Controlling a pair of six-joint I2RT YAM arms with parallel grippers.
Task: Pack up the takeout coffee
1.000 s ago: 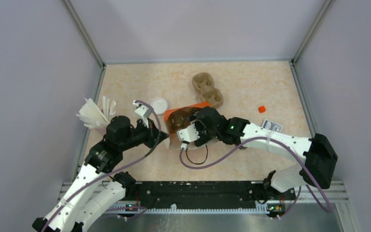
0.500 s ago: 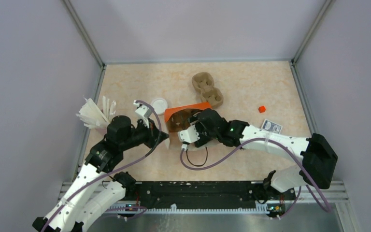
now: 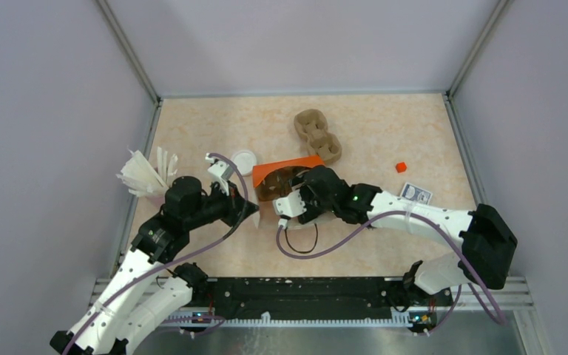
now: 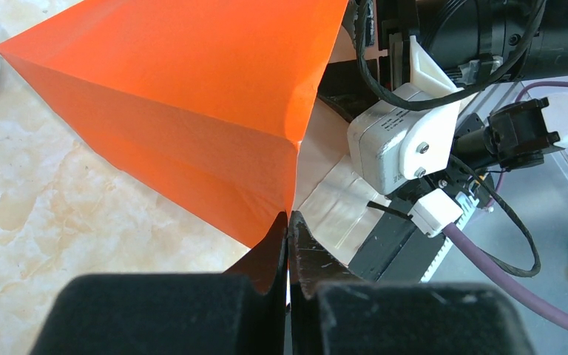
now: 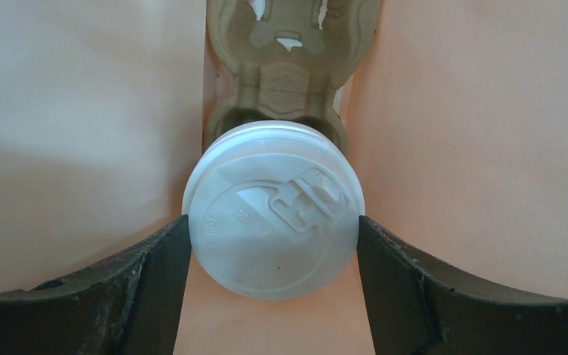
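The takeout coffee (image 5: 274,211) shows in the right wrist view as a round white lid, end on, deep inside the orange bag (image 3: 287,164). My right gripper (image 5: 272,222) is shut on it, one finger touching each side of the lid. Behind the cup, inside the bag, lies a brown pulp tray (image 5: 290,66). The cup's body is hidden behind its lid. The bag lies on its side on the table. My left gripper (image 4: 288,218) is shut on the bag's (image 4: 192,96) rim at a corner of its mouth.
A second pulp tray (image 3: 316,136) lies on the table behind the bag. A loose white lid (image 3: 243,160) sits left of the bag and white napkins (image 3: 145,174) at the left wall. At the right lie a small red cube (image 3: 400,167) and a card (image 3: 416,193).
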